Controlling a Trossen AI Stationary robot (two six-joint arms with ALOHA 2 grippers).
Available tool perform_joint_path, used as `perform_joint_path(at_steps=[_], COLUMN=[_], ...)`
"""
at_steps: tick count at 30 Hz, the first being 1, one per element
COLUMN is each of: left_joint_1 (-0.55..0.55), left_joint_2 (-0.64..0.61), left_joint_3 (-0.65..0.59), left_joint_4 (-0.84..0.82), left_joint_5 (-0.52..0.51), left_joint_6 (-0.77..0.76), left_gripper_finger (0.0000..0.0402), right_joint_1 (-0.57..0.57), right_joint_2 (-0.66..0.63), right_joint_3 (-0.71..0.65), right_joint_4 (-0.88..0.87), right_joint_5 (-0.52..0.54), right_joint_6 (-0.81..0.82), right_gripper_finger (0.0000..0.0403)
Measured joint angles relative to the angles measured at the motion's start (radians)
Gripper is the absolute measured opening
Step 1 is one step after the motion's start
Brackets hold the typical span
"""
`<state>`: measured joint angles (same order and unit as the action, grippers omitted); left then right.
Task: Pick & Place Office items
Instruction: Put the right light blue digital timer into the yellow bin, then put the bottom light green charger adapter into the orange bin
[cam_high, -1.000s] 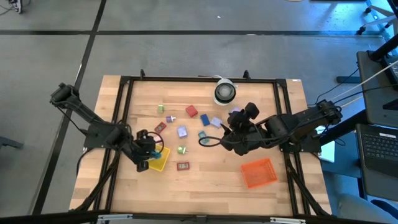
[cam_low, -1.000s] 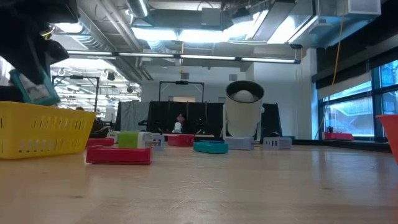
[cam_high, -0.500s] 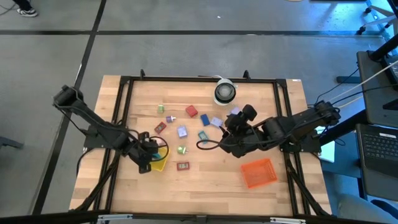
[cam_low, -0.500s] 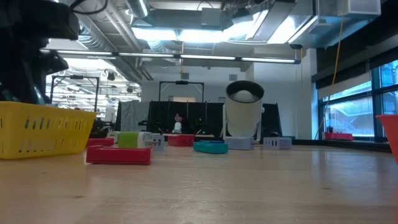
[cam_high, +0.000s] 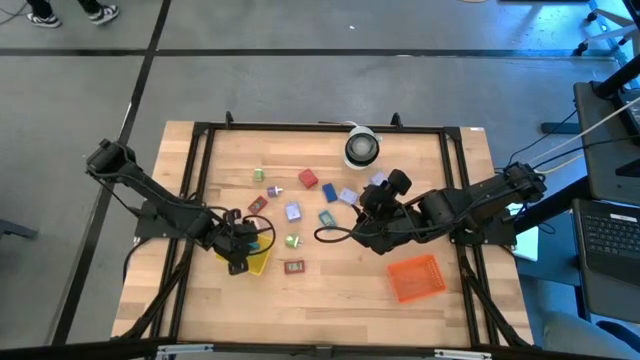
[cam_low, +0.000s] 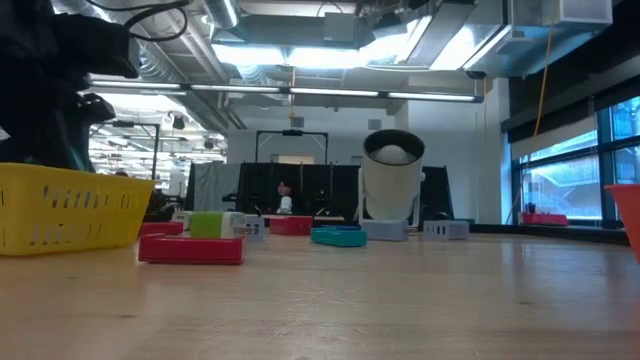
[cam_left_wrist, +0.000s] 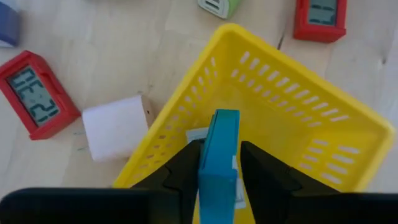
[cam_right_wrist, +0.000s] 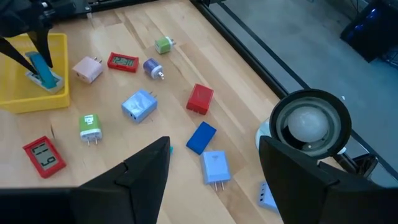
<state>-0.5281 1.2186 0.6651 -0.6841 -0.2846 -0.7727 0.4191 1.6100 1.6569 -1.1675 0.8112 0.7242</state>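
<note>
Now, left hand (cam_left_wrist: 219, 163) down inside the yellow tray (cam_high: 256, 262), fingers flanking an upright teal piece (cam_left_wrist: 218, 158), grip or release hard to call, office items (cam_high: 293, 212) scattered mid-table, right hand (cam_right_wrist: 212, 163) hovering spread apart above them, white lamp (cam_high: 361, 148) beyond, orange tray (cam_high: 416, 278) far right

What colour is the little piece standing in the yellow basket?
Teal-blue. The piece stands between the left hand's fingers; the left wrist view shows it best.

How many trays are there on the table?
2. The yellow tray is on the left; the orange tray is on the right, nearer the front edge. I see none hidden.
</note>
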Motion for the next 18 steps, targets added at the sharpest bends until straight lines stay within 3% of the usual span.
perform_joint_path(at_steps=[10,18], left_joint_1=[0.000,0.000], left_joint_2=[0.000,0.000], left_joint_3=[0.000,0.076], left_joint_4=[0.000,-0.034], left_joint_5=[0.013,0.015], left_joint_6=[-0.001,0.130], left_gripper_finger=[0.0177,0.0203], right_joint_1=[0.000,0.000], right_joint_2=[0.000,0.000], right_joint_3=[0.000,0.000], right_joint_4=[0.000,0.000], right_joint_5=[0.000,0.000], right_joint_6=[-0.003,-0.011], right_gripper_finger=[0.0246,0.0246])
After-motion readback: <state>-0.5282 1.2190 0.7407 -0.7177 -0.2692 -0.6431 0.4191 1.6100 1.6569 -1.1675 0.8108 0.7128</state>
